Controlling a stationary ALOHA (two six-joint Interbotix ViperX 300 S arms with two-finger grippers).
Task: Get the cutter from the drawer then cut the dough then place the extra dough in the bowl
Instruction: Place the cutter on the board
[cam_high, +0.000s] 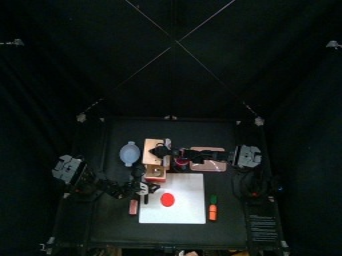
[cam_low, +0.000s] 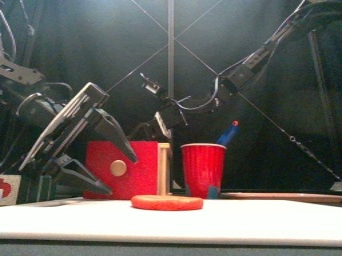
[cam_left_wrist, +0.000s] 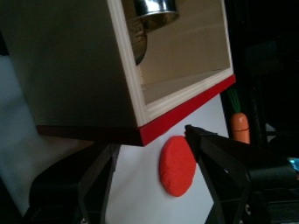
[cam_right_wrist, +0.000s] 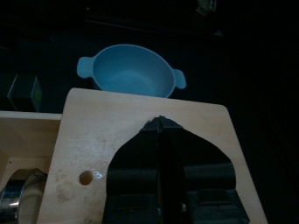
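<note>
— Where is the cutter (cam_left_wrist: 158, 9)?
— It lies inside the open drawer (cam_left_wrist: 187, 61) of the wooden box (cam_right_wrist: 128, 131), toward the desk's back edge.
— And the left gripper (cam_left_wrist: 146, 147)?
— Its jaws are wide, just at the red drawer front. The right gripper (cam_right_wrist: 163, 131) is over the box, but its jaws I cannot tell.
— The dough (cam_high: 168, 199)?
— On the white board (cam_high: 194, 188), near its middle.

Pretty dim all round, light comes from overhead; the white board (cam_high: 190, 188) just beyond the left pincer (cam_left_wrist: 149, 144) glares, the pincer itself is mostly shadow.
</note>
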